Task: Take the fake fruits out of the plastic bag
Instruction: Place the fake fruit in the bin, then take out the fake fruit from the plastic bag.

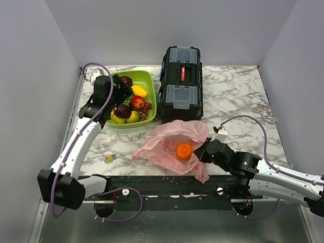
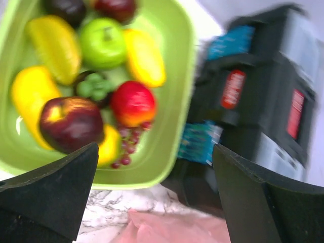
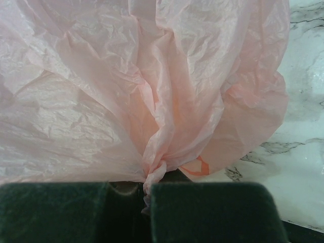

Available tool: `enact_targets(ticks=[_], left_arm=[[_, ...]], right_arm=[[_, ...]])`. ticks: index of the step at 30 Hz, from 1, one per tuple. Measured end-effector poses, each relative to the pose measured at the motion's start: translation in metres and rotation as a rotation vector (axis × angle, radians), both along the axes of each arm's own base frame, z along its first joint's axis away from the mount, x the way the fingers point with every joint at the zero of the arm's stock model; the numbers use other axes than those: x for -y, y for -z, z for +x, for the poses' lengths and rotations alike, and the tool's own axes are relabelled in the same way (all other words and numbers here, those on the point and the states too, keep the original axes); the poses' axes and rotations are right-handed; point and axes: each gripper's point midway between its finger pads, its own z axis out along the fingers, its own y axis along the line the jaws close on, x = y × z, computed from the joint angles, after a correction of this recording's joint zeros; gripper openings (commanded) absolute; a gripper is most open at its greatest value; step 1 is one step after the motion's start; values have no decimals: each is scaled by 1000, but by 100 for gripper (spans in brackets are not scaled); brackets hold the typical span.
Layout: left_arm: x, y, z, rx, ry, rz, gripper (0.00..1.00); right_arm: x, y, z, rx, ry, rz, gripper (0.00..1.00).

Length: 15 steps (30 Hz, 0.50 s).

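The pink plastic bag (image 1: 169, 139) lies crumpled in front of the black toolbox. An orange (image 1: 184, 151) shows in its opening. My right gripper (image 1: 201, 152) is shut on a twisted bunch of the bag (image 3: 152, 174), which fills the right wrist view. My left gripper (image 1: 121, 96) is open and empty above the lime-green tray (image 1: 150, 81). In the tray lie a red-yellow apple (image 2: 132, 103), a dark red grape bunch (image 2: 129, 147) and a yellow-green fruit (image 1: 132, 117). The left fingers (image 2: 55, 187) frame the tray's near rim and a strip of the bag (image 2: 167, 228).
The tray also holds a dark maroon apple (image 2: 71, 124), a bright green apple (image 2: 103, 43) and yellow oval fruits (image 2: 144, 55). The black toolbox (image 1: 181, 83) stands right of the tray. A small yellow-blue object (image 1: 110, 158) lies near the table's front edge.
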Motion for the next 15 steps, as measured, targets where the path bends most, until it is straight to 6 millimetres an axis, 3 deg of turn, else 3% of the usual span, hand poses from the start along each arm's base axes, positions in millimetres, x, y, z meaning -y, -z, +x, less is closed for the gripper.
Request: enact_targets(ticks=[4,7,10,15], left_arm=[[47,-74,-26,245,238,95,90],[80,-105,-50,371,414,151,89],[116,-110,-70,424,612,188,86],[168,-93,-120,473,965,205,84]], right_arm=[[-1,4,1,-3,-4,-17,1],[-1,7,1,-8,-7,-32,1],[-1,9,1,-10,-10,-44,1],[-3,9,1,-10,-13,-39,1]])
